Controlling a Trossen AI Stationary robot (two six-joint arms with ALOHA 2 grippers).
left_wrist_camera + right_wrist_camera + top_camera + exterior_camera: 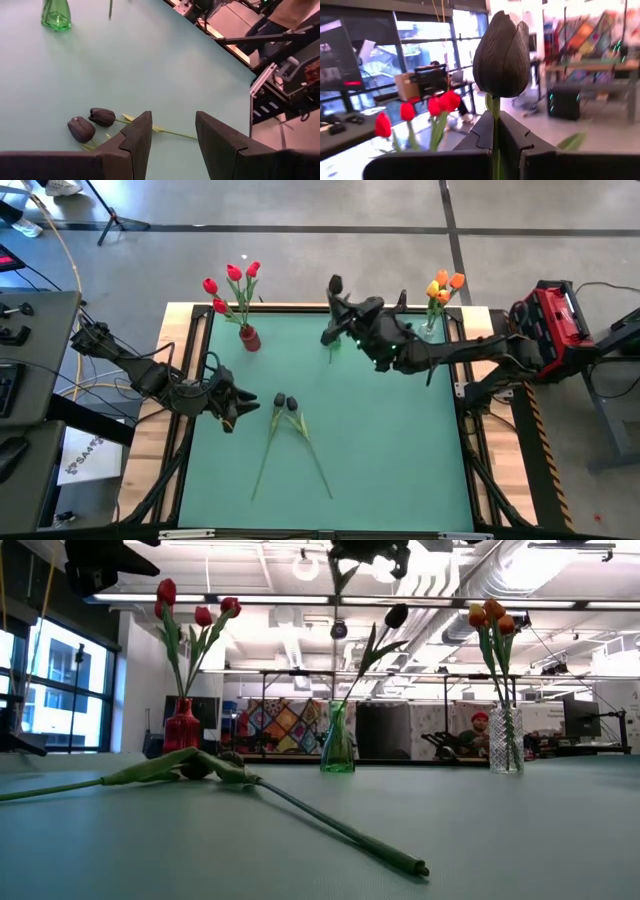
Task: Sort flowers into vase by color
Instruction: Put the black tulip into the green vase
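One black flower (501, 55) between right pincer (497, 131) fingers

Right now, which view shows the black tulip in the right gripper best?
Right wrist view: the black tulip fills the frame, stem pinched in the right gripper. The low view shows its head small; the high view does too; the left wrist view misses it.
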